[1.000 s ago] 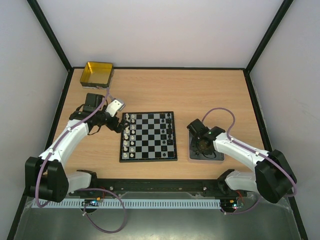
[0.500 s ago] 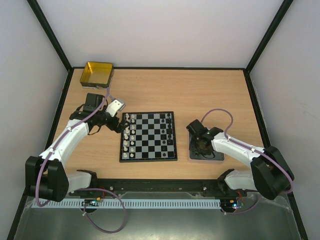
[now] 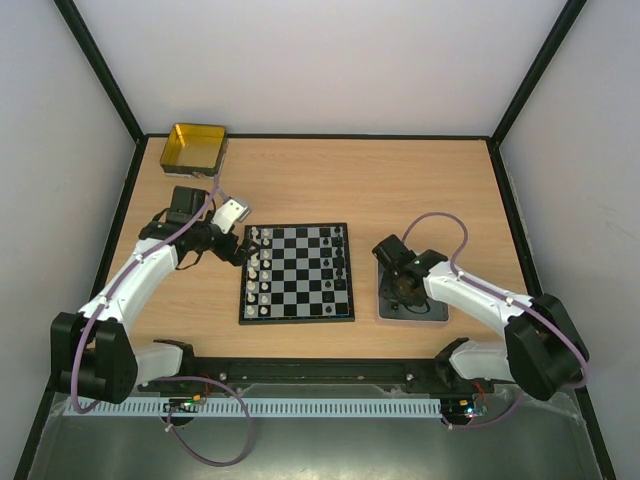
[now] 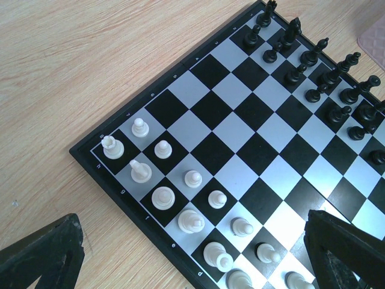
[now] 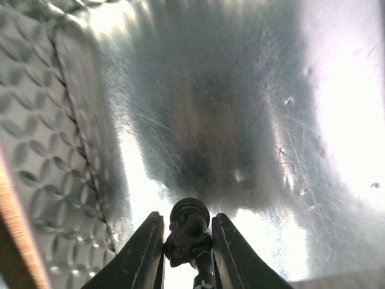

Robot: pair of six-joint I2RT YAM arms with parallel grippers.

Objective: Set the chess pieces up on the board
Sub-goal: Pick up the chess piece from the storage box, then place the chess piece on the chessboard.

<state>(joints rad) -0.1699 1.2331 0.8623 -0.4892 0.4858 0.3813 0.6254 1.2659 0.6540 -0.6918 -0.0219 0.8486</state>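
Top external view: the board (image 3: 297,272) lies mid-table. The left gripper (image 3: 238,252) hangs just beside its left edge, and the right gripper (image 3: 403,288) is over the dark grey tray (image 3: 437,313) to the board's right. Neither gripper's opening can be read from here. Left wrist view: fingers (image 4: 42,256) spread wide, whitish pieces (image 4: 162,197) on the near squares, black pieces (image 4: 313,57) along the far side. Right wrist view: both fingers pressed against one black piece (image 5: 189,226) above the tray floor.

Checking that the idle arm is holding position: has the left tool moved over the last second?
No. The left tool hangs open at the same spot by the board's left edge.
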